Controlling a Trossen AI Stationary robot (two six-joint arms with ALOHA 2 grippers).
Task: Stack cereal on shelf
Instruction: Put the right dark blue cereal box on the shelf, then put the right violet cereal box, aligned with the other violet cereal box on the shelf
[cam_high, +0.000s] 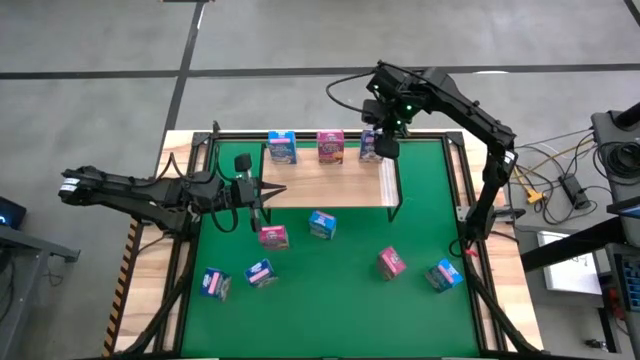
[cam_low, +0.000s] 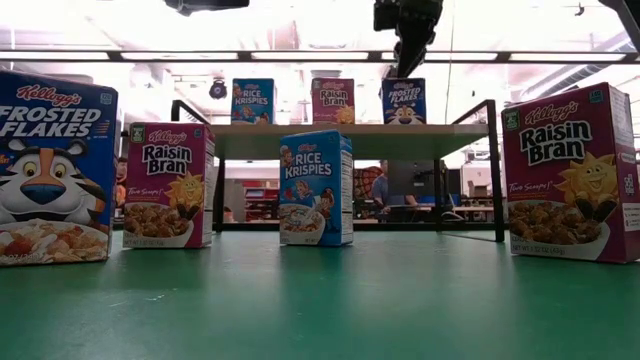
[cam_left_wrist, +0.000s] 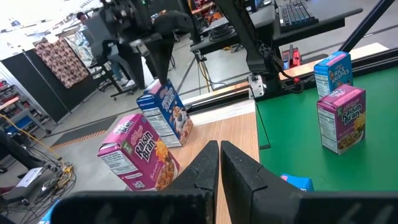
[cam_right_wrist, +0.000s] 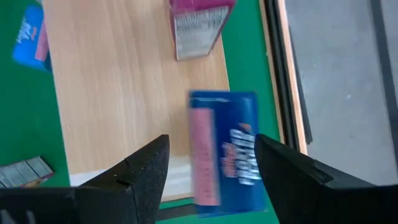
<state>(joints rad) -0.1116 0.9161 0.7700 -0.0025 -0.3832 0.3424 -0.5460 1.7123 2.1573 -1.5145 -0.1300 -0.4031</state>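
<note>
Three cereal boxes stand on their bases in a row on the light-wood shelf (cam_high: 330, 185): light blue (cam_high: 282, 146), pink (cam_high: 330, 146) and dark blue (cam_high: 368, 148). My right gripper (cam_right_wrist: 211, 142) hangs open just above the dark blue box (cam_right_wrist: 225, 149), pointing steeply down, a finger over each side of it and clear of its top (cam_low: 404, 84). My left gripper (cam_left_wrist: 219, 155) is shut and empty, held level at the shelf's left front corner (cam_high: 255, 195). Several more boxes lie scattered on the green mat (cam_high: 330, 300).
On the mat are pink boxes (cam_high: 273, 236) (cam_high: 391, 263), light blue ones (cam_high: 322, 225) (cam_high: 443, 274), and two near the left front (cam_high: 214, 284) (cam_high: 260, 272). The shelf's black frame posts (cam_low: 494, 170) stand at its corners. Cables lie right of the table (cam_high: 560, 185).
</note>
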